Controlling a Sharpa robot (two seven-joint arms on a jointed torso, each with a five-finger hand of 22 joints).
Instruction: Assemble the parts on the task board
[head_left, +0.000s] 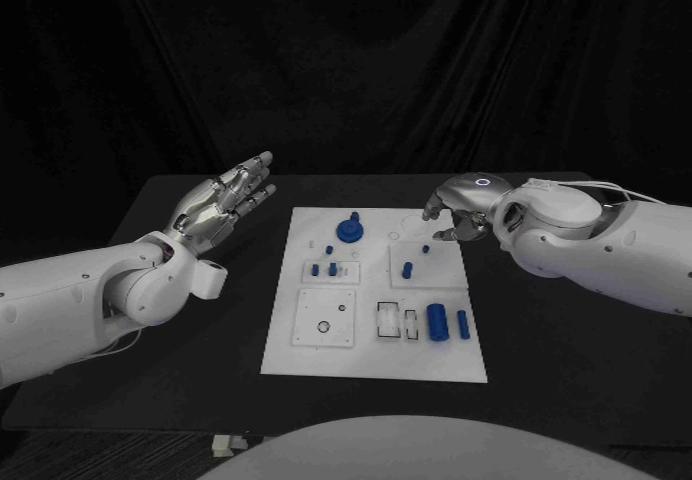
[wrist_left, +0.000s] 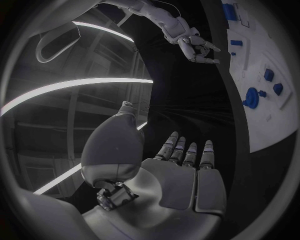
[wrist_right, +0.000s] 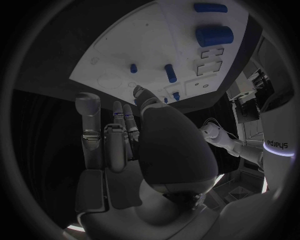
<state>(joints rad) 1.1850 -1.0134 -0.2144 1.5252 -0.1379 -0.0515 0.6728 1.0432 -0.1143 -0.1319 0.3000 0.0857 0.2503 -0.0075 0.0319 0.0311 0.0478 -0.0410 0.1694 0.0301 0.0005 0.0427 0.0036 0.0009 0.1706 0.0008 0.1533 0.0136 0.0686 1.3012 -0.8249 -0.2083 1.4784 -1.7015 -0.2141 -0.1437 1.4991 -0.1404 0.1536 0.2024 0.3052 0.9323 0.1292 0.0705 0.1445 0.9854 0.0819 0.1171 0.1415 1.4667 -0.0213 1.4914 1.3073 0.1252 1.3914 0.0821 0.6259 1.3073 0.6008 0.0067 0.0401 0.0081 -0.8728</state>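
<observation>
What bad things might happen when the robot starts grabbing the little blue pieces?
The right hand hovers at the far right corner of the board, near a small blue peg; reaching in, it might knock that peg over. The two blue cylinders lie on their sides, so a nudge could roll them off the board. The left hand is open, off the board, so it cannot steady anything yet.

Black table (head_left: 173, 330), dark cloth-like top, dark backdrop behind. White task board (head_left: 375, 365) lies flat on it, mid-table, long side running away from the robot. Board is the one thing resting directly on the table. Bare black surface shows on both sides of the board and along the near edge.
</observation>
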